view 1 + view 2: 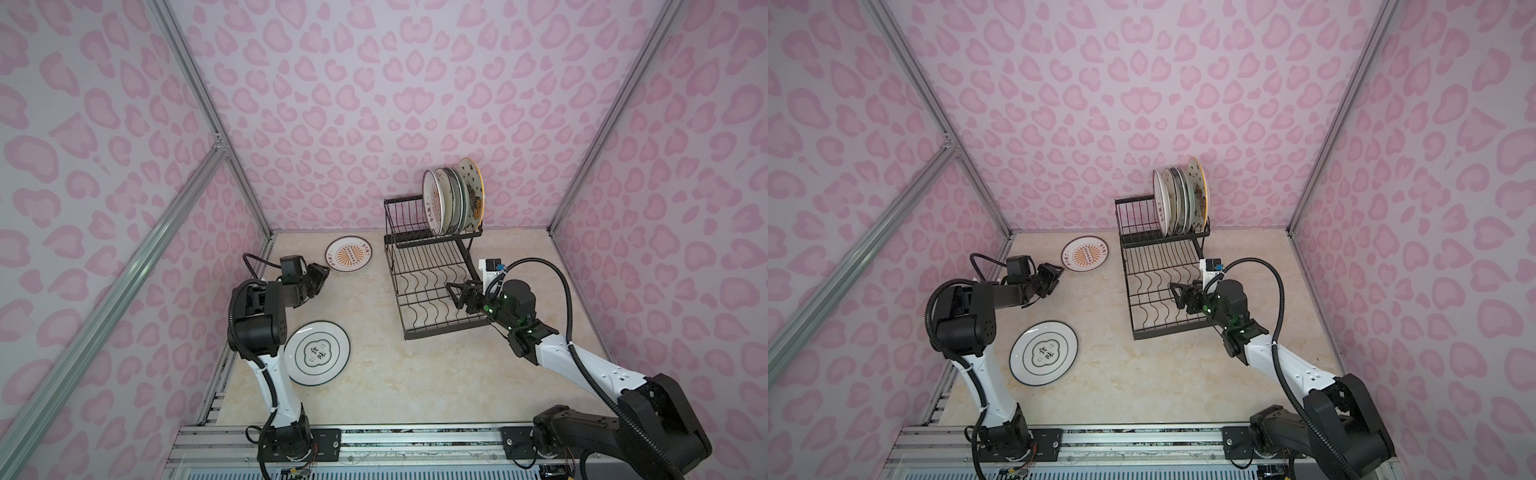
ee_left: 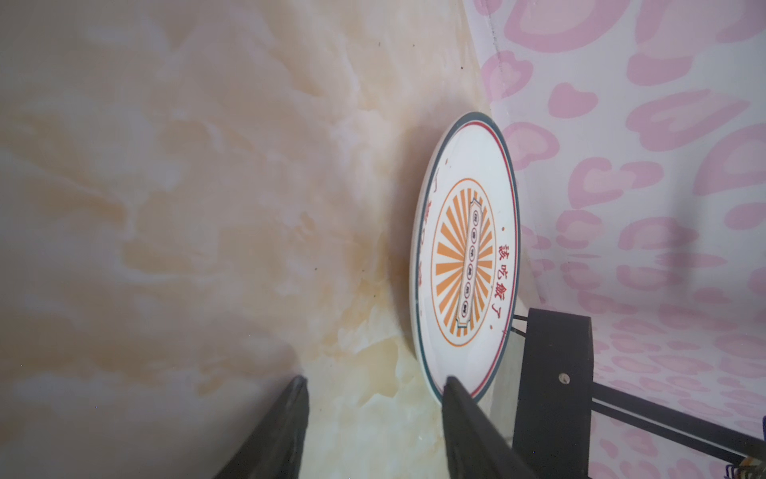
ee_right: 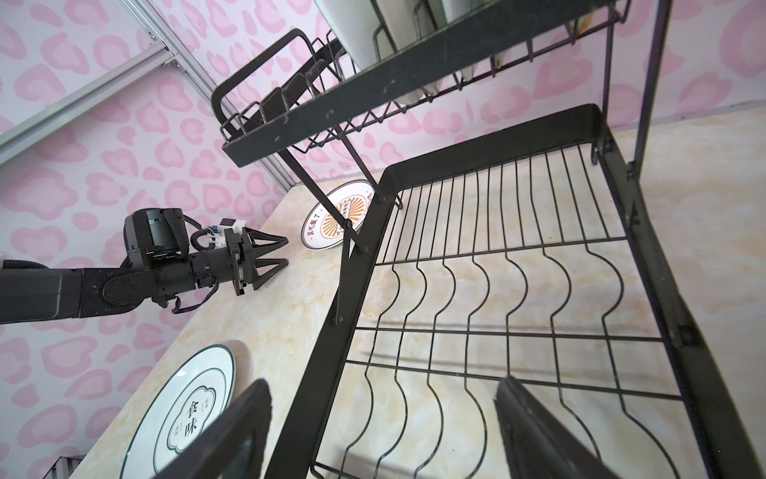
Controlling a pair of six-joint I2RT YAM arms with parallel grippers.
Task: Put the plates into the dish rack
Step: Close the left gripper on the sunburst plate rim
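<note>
**Rail to rack: both grippers empty, two plates flat**

Rail [image 1: 415, 436] is seen nearest, along the front edge of the table [image 1: 415, 374]. Green-ringed plate [image 1: 317, 352] [image 1: 1043, 352] is laid flat, face up, on the near left. Sunburst plate [image 1: 348, 254] [image 1: 1085, 254] is laid flat, face up, at the far left, just left of the rack [image 1: 432, 286] [image 1: 1158, 286]; its banner runs roughly near to far in both top views.

Left gripper [image 1: 325, 272] [image 3: 285, 251] is pointed at that plate's near rim and held just short of it. Its jaws are parted partway, with nothing gripped.

The rack is set right of centre, long axis run near to far, with the raised basket [image 1: 405, 224] at the far end. Several plates [image 1: 453, 199] are stood on edge at the basket's right end, faces turned left, the row run left to right. Their count cannot be made out.

Right gripper [image 1: 452, 294] [image 1: 1174, 291] is held over the right side of the lower tray [image 3: 497, 290] and pointed left across it. Its jaws are spread wide and empty.
</note>
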